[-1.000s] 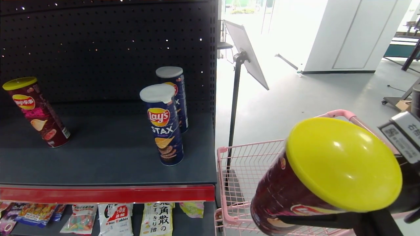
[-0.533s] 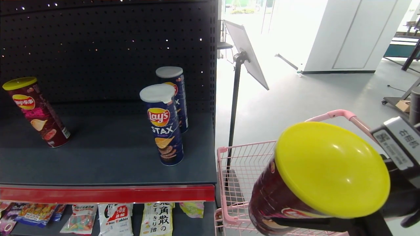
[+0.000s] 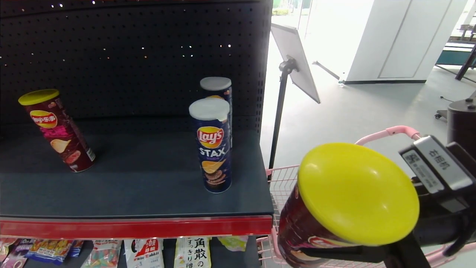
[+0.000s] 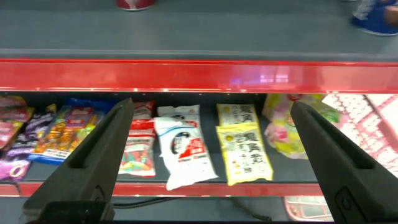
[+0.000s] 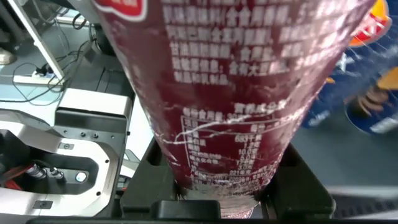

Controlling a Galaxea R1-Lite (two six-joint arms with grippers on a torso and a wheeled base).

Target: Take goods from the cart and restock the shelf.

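I judge the carry step in hand: my right gripper point(image 5: 217, 180) pinches the yellow-lidded can point(image 3: 346, 204) above the cart point(image 3: 401, 131), right of the shelf point(image 3: 141, 186), so next it must travel left onto bare board, while my left gripper point(image 4: 210, 107) hangs spread and empty.

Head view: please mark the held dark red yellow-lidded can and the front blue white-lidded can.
Held dark red yellow-lidded can point(image 3: 359, 193): head view, lid centre.
Front blue white-lidded can point(image 3: 212, 156): head view, label middle.
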